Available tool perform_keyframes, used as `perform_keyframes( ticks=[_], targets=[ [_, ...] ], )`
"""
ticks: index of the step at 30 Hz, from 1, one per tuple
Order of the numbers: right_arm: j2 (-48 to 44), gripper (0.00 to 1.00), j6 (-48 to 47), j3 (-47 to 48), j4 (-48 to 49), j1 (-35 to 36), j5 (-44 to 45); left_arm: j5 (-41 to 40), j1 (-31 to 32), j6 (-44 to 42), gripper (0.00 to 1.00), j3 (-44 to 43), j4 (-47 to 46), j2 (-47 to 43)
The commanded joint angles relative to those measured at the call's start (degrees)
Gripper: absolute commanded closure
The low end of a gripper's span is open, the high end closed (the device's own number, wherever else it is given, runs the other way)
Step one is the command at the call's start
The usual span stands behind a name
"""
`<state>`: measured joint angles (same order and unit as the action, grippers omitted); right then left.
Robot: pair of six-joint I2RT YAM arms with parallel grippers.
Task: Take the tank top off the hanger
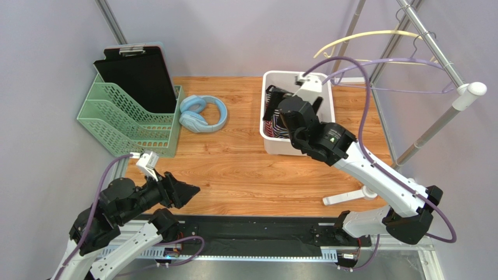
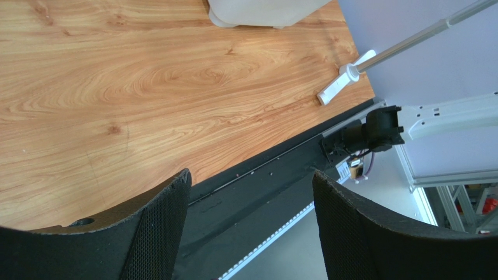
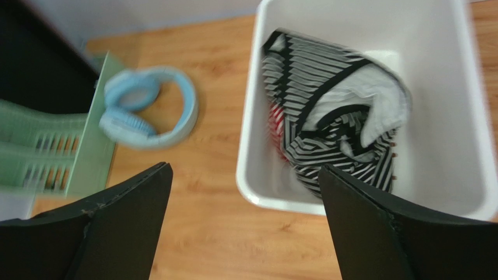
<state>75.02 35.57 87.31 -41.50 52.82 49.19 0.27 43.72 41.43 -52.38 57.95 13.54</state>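
1. The tank top [image 3: 304, 76], striped black and white, lies crumpled inside the white bin [image 3: 252, 146] on the bench [image 1: 234, 169].
2. The right jaws stand apart above the bin with nothing clamped. In the wrist view we see the tank top beyond and between them, touching neither.
3. The left jaws are apart too, high over the bench's near edge and well apart from the bin.
4. A yellow hanger [image 1: 365, 35] and a purple hanger [image 1: 409, 90] hang on the rack rail [image 1: 435, 49] at far right, well apart from the tank top.
5. Blue headphones [image 1: 201, 114] lie left of the bin.
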Motion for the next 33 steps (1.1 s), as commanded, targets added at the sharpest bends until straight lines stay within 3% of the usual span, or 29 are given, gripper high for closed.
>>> perform_keyframes(
  ticks=[1,2,4,5,6,8,12,16,22,23,26,29,30,33],
  targets=[
    [-0.9,0.00,-23.0,-4.8,13.5,0.4,-35.7,1.3,-0.1,2.3,0.20,3.2,-4.5,0.3],
    [-1.4,0.00,-24.3,-8.1,15.4,0.4,-49.0,1.2,-0.1,2.6,0.20,3.6,-4.8,0.3],
    [-3.5,0.00,-27.7,-11.4,20.3,0.4,-64.5,1.2,-0.1,3.0,0.20,4.9,-5.9,0.3],
    [-4.3,0.00,-28.5,-13.5,21.9,0.5,-78.8,1.1,-0.1,3.1,0.20,5.3,-6.3,0.2],
    [-5.1,0.00,-28.9,-17.7,25.6,0.6,-84.6,1.1,-0.1,3.1,0.20,5.7,-6.7,0.2],
    [-7.9,0.00,-28.2,-22.3,29.1,1.1,-95.3,1.2,-0.1,3.3,0.20,7.0,-8.2,-0.2],
    [-14.1,0.00,-23.9,-34.5,37.9,1.6,-96.7,1.0,-0.1,4.4,0.20,10.4,-11.6,-1.8],
    [-23.1,0.00,-17.0,-51.4,45.6,1.6,-89.5,1.0,-0.2,6.2,0.20,16.4,-18.1,-4.5],
    [-43.1,0.00,-7.3,-69.3,50.5,1.7,-57.2,-0.2,-0.1,8.6,0.19,25.0,-27.5,-8.3],
    [-46.1,0.00,-4.6,-74.0,49.9,1.6,-47.1,-0.1,-0.1,8.7,0.19,26.1,-28.7,-8.7],
    [-60.8,0.00,-0.6,-80.3,44.5,1.8,-30.6,-1.8,-0.1,9.0,0.18,30.0,-33.2,-10.3],
    [-77.1,0.00,4.0,-86.9,37.2,1.7,-22.2,-1.9,-0.1,9.7,0.18,34.0,-37.5,-11.3],
    [-79.0,0.00,6.2,-90.1,34.3,1.7,-20.4,-1.7,-0.1,9.7,0.17,35.1,-39.7,-11.4],
    [-70.8,0.00,7.8,-91.8,38.1,1.8,-17.3,-1.8,-0.1,10.2,0.16,39.8,-43.9,-12.3]
  ],
)
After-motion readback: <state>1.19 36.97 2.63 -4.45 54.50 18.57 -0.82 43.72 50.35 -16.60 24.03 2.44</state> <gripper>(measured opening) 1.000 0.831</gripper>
